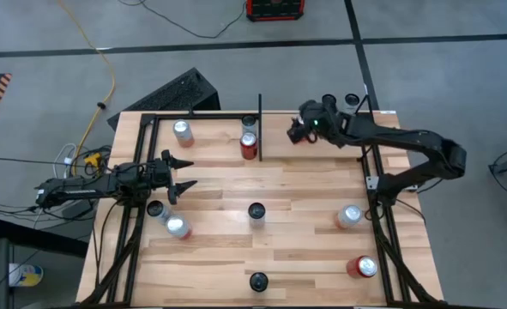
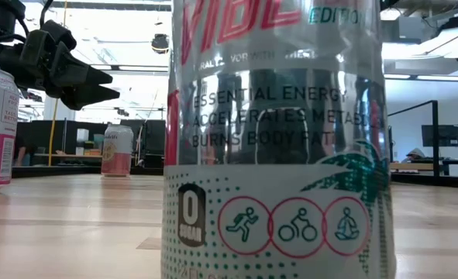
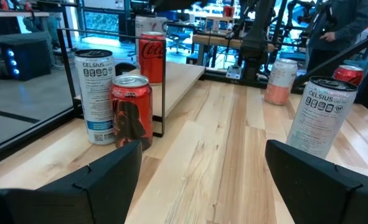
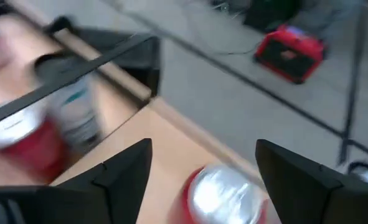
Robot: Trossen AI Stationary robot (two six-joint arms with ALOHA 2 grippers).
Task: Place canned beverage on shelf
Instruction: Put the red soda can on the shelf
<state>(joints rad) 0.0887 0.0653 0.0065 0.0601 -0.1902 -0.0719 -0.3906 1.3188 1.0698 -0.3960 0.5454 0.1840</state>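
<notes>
A red can with a silver top (image 4: 224, 196) stands upright on the wooden shelf (image 1: 210, 114), near the far edge and to the right of the black divider bar (image 1: 260, 129). My right gripper (image 4: 202, 155) hovers open just above it, tilted downward, with a finger on either side and touching nothing. In the high view that gripper (image 1: 294, 130) covers most of the can (image 1: 299, 137). My left gripper (image 1: 184, 172) waits open at the table's left, pointing level across the wood (image 3: 202, 162).
Left of the divider stand a red can (image 1: 249, 144), a dark-topped can (image 1: 250, 123) and a pale can (image 1: 182, 130). Several more cans stand on the near half of the table (image 1: 348, 216). One can (image 2: 275, 155) fills the low view. Black rails (image 1: 375, 184) edge the table.
</notes>
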